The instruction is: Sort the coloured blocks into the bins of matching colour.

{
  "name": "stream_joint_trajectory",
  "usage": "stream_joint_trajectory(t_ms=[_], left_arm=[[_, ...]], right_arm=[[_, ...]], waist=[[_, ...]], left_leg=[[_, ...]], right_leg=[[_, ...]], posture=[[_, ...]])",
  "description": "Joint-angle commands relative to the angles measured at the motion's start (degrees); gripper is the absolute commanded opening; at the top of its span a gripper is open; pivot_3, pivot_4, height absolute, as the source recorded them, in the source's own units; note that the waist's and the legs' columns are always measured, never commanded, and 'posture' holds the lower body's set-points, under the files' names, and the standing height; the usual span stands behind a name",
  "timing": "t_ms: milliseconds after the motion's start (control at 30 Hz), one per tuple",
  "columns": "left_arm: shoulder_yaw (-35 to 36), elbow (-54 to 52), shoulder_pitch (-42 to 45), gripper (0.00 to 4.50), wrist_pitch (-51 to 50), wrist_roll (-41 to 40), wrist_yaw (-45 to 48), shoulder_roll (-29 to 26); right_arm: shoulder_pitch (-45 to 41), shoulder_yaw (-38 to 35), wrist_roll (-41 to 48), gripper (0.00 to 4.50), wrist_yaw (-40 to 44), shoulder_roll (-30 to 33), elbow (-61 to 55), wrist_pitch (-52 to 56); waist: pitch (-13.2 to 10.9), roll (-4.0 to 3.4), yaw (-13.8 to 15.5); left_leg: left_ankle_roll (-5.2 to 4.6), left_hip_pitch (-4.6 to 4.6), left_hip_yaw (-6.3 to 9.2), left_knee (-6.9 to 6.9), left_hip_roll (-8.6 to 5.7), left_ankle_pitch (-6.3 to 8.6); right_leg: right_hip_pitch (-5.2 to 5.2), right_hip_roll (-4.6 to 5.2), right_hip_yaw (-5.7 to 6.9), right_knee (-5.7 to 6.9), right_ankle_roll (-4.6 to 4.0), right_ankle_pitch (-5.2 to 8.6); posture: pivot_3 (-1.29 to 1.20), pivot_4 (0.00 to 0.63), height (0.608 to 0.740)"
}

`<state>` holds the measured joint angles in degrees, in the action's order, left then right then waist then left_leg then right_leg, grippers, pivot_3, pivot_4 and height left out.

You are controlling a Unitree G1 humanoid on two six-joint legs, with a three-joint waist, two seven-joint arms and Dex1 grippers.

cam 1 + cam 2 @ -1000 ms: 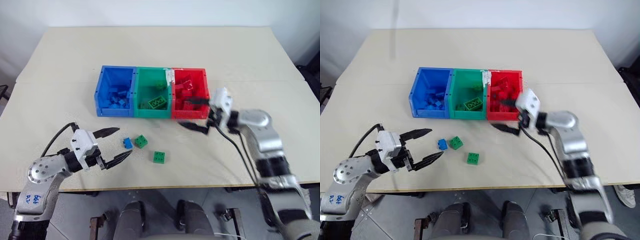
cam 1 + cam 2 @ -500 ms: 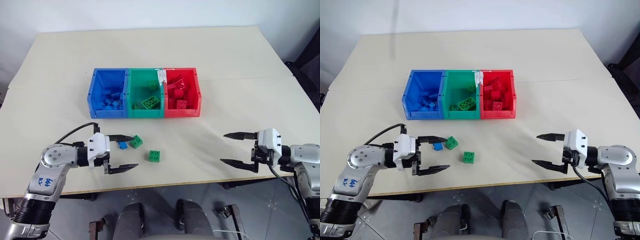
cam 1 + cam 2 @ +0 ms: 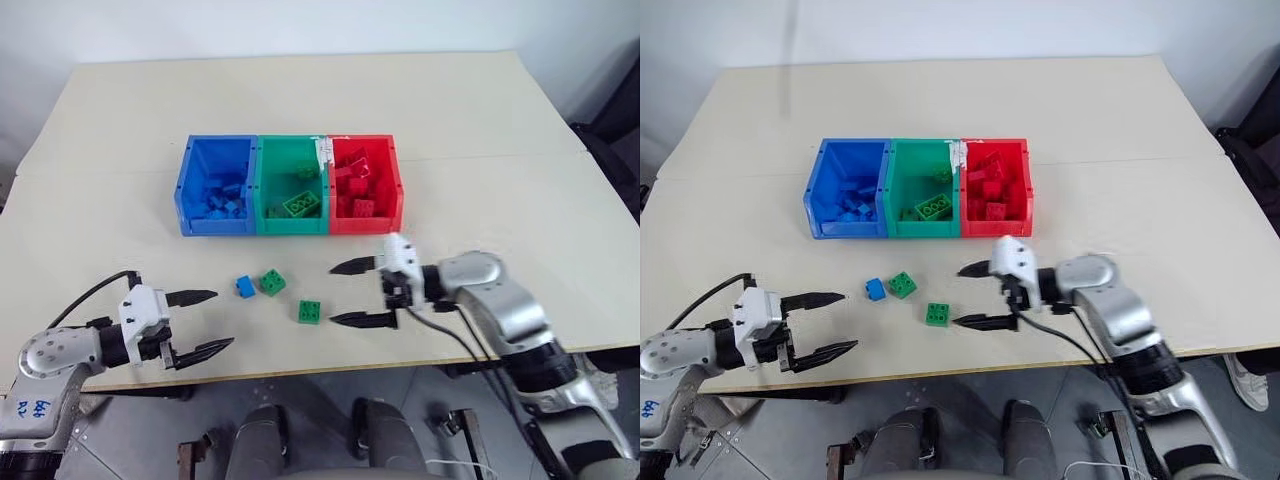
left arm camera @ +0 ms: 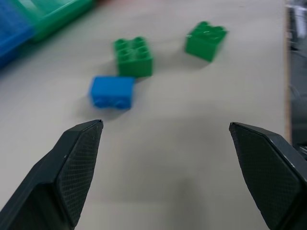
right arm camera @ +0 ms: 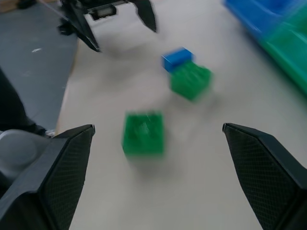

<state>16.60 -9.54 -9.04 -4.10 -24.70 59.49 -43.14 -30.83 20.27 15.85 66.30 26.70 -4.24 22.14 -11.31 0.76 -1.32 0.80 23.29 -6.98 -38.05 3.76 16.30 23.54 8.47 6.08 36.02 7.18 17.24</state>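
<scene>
My left pincer point(image 3: 200, 321) released at 7 o'clock, my right pincer point(image 3: 352, 293) released at 5 o'clock beside a green block point(image 3: 310, 311), blue block point(image 3: 244, 286) close beside another green block point(image 3: 272, 281), bins point(image 3: 290, 227) at 12 o'clock on worktop point(image 3: 480, 160).

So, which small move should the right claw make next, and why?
Probably ease the right claw forward to straddle the nearest green brick. Its fingers are open and empty, pointing at that brick, which lies loose on the table just ahead of them, apart from the other two bricks.
</scene>
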Motion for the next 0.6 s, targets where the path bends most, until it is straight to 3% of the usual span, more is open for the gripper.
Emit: stream_joint_trajectory(t_ms=[33, 133, 233, 467, 600], left_arm=[[2.52, -3.54, -2.03, 4.50, 0.58, -1.25, -1.09, 0.62], [2.99, -4.72, -3.63, 4.50, 0.48, -1.22, -1.68, 1.09], [3.13, -5.54, -4.06, 4.50, 0.05, -1.26, -2.26, 1.15], [3.30, -6.71, -3.45, 4.50, -0.87, -2.18, -3.87, 1.98], [4.33, -9.30, -2.43, 4.50, -3.38, -4.52, -8.76, 4.87]], right_arm=[[-0.41, 3.16, -4.46, 4.47, -2.81, -1.66, 1.71, -1.50], [-0.05, 4.36, -7.11, 4.47, -5.69, -3.68, 4.25, -2.83], [0.47, 4.13, -7.83, 3.85, -6.11, -4.04, 4.86, -3.92], [-0.57, 0.91, -5.17, 1.45, -5.34, -3.87, 3.48, -3.07], [-5.47, -4.42, -1.42, 1.47, -8.92, -7.29, 5.03, 1.16]], waist=[[0.01, 0.01, 0.00], [0.01, 0.02, -0.29], [0.01, 0.02, -0.31], [0.02, 0.02, -0.30], [0.01, 0.02, -0.46]], left_leg=[[0.00, 0.01, -0.01, 0.00, 0.00, 0.01], [0.01, 0.00, -0.07, 0.01, -0.01, 0.04], [0.03, -0.01, -0.09, 0.02, 0.02, 0.04], [0.03, -0.01, -0.10, 0.02, 0.02, 0.05], [0.03, -0.01, -0.09, 0.01, 0.03, 0.05]], right_leg=[[0.00, 0.00, 0.01, 0.00, 0.00, 0.00], [0.03, 0.01, 0.02, 0.01, 0.00, 0.00], [0.05, -0.01, 0.03, 0.04, 0.00, 0.00], [0.05, -0.01, 0.03, 0.03, 0.00, 0.00], [0.06, -0.01, 0.02, 0.05, -0.01, 0.00]], posture=[[0.00, 0.150, 0.740], [0.00, 0.150, 0.740], [0.00, 0.150, 0.740], [0.00, 0.150, 0.740], [0.00, 0.150, 0.740]])
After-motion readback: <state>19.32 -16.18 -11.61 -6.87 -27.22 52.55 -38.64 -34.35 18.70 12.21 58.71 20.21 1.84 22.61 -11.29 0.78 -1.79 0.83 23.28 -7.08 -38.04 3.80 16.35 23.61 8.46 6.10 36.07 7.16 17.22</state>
